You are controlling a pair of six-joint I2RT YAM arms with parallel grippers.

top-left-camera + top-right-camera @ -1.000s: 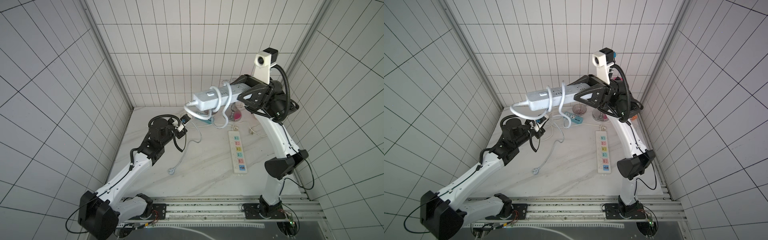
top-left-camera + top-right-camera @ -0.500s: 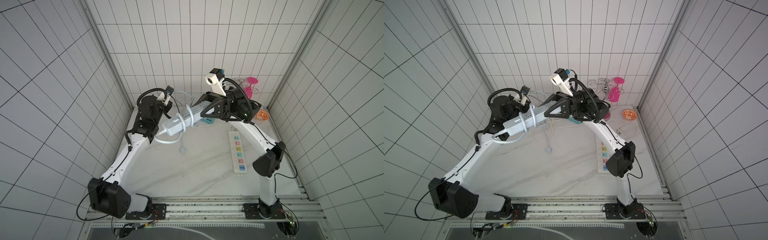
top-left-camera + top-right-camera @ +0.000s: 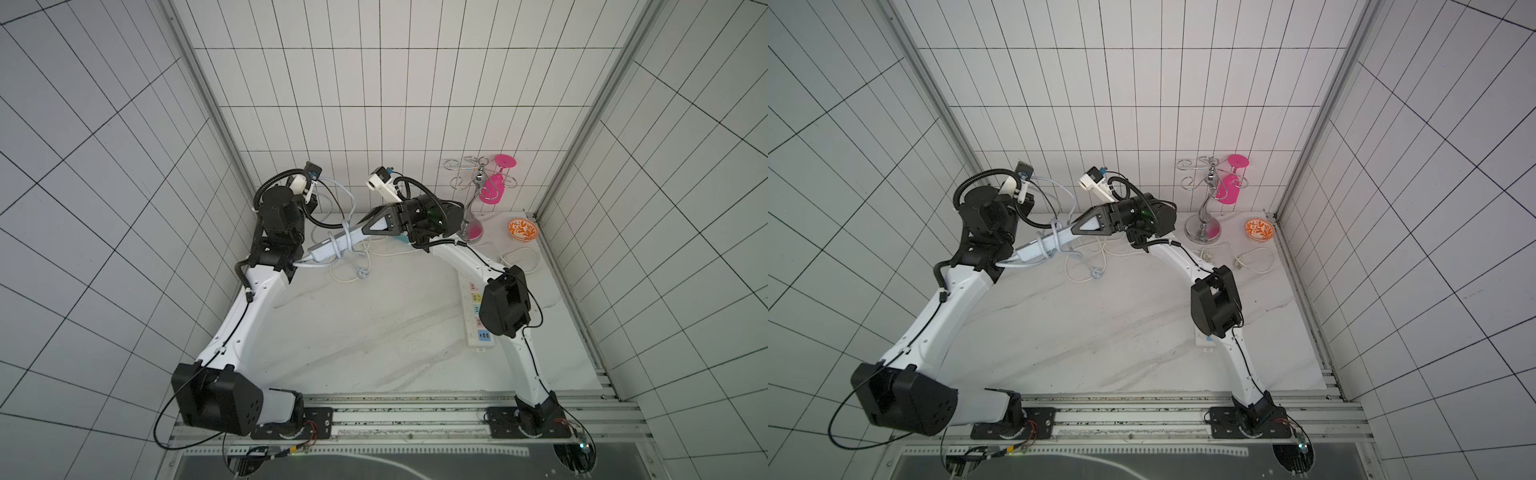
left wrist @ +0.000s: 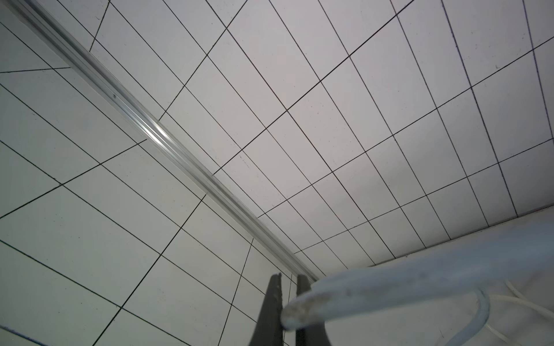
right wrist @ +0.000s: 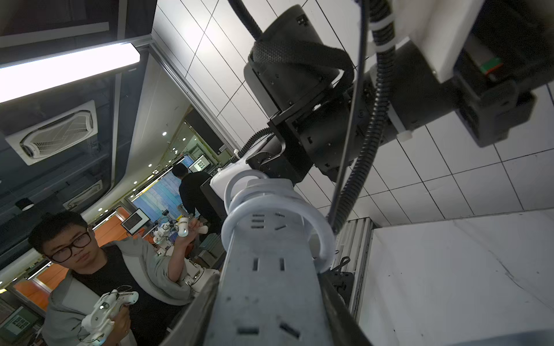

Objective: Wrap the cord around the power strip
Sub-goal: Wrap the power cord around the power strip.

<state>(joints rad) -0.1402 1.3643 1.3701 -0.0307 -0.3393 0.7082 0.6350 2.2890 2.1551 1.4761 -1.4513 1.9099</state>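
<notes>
The power strip (image 3: pixel 324 248) hangs tilted above the far left of the table (image 3: pixel 374 332), one end pinched between the jaws of the right gripper (image 5: pixel 269 277). The cord (image 5: pixel 328 242) coils round its free end in several turns, then runs up to the left gripper (image 4: pixel 289 277), which is pressed together on it. At the right, the markings on the long white strip (image 3: pixel 482 337) are too small to read

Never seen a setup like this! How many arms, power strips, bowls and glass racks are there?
Robot arms: 2, left arm and right arm
Power strips: 2 plainly seen, pale grey-blue power strip and long white strip
Bowls: 1, orange bowl
Glass racks: 1, metal rack
Total: 6
</notes>
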